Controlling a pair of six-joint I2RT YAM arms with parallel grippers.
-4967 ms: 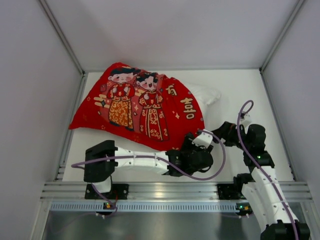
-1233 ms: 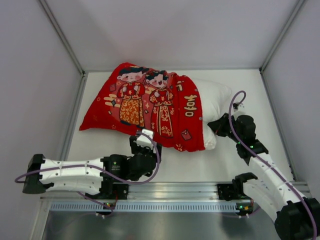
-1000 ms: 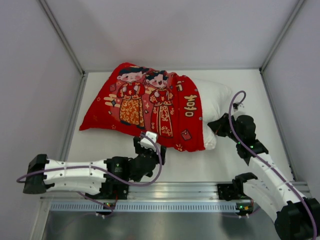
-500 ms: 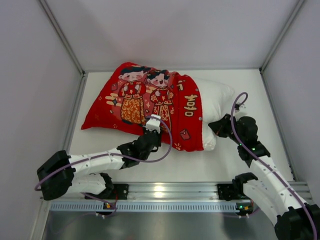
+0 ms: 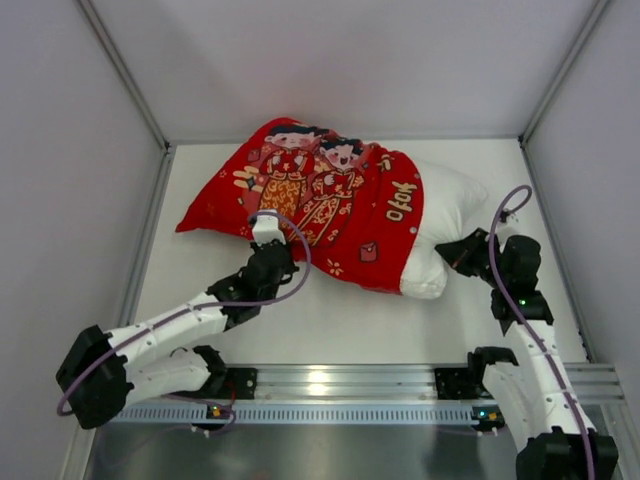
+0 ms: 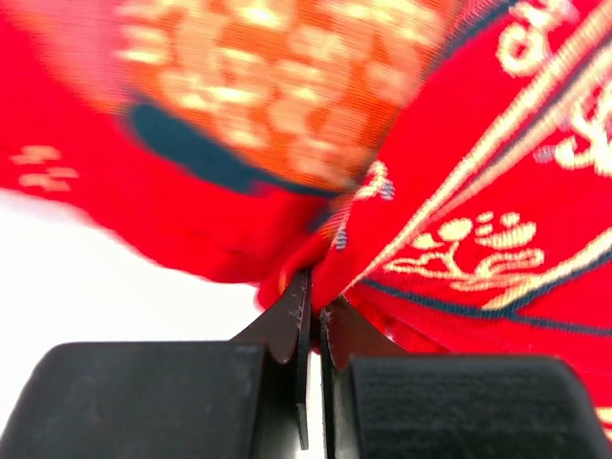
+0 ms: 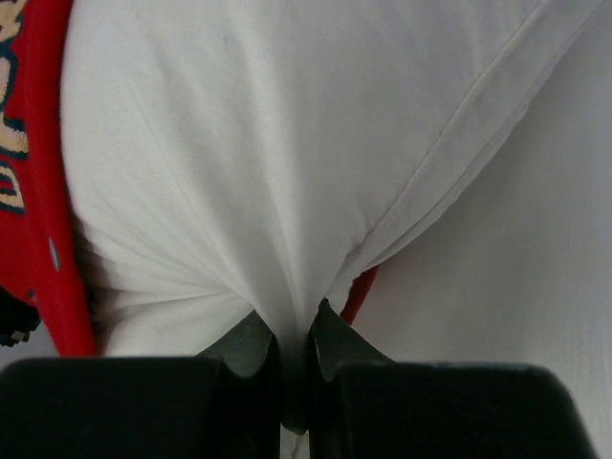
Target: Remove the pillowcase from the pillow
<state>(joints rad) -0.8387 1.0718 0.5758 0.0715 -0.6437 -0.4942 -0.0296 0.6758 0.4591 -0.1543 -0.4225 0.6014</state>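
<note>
White bench (image 5: 330,320) seen from above, walled on three sides, with a metal rail along its near edge where my two arms are bolted.

The red pillowcase (image 5: 330,200) is the largest thing on it. It lies across the far half of the bench, slanting from near the left edge toward the middle, and is printed with two cartoon children in gold and orange robes, with gold characters at its right end. It covers the left and middle of the pillow.

The white pillow (image 5: 445,205) shows only at its right end, a plump bare part sticking out of the pillowcase opening toward the right edge of the bench.

My left arm (image 5: 170,325) reaches from the near-left corner up to the near edge of the pillowcase. My right arm (image 5: 525,330) stands along the right edge and bends in toward the pillow.

My left gripper (image 6: 311,306) is clenched on a small fold of the red pillowcase cloth. My right gripper (image 7: 287,335) is clenched on a pinch of white pillow fabric at the middle of its right end, beside a sewn seam.

A purple cable (image 5: 505,215) loops over my right wrist.
</note>
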